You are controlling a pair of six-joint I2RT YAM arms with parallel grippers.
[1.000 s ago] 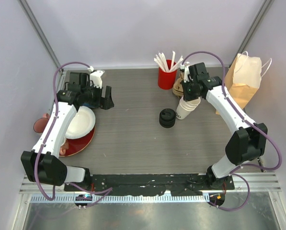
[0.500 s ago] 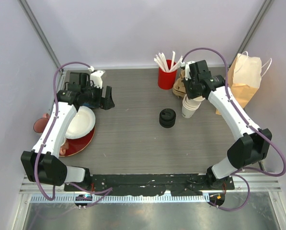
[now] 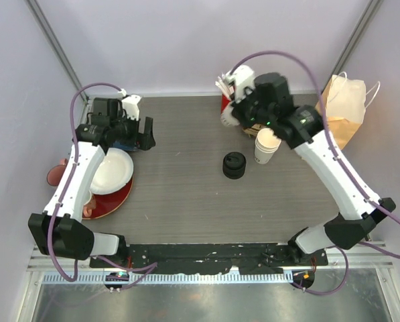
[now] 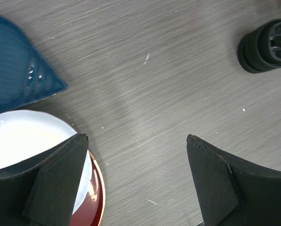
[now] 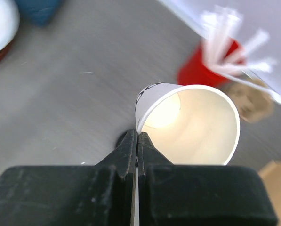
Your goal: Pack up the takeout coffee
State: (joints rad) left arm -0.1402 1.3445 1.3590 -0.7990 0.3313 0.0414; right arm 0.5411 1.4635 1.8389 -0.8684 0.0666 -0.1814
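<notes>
R jaws pinched on only the thin rim of a lidless paper cup, held up nr the far edge by the red straw holder; L jaws apart, empty, nr left edge; rim cd buckle/slip, dropping cup onto straws.

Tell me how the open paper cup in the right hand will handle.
The paper cup looks empty, so it is probably very light. The right hand pinches only its thin rim wall, which may flex, crease or slip.
</notes>
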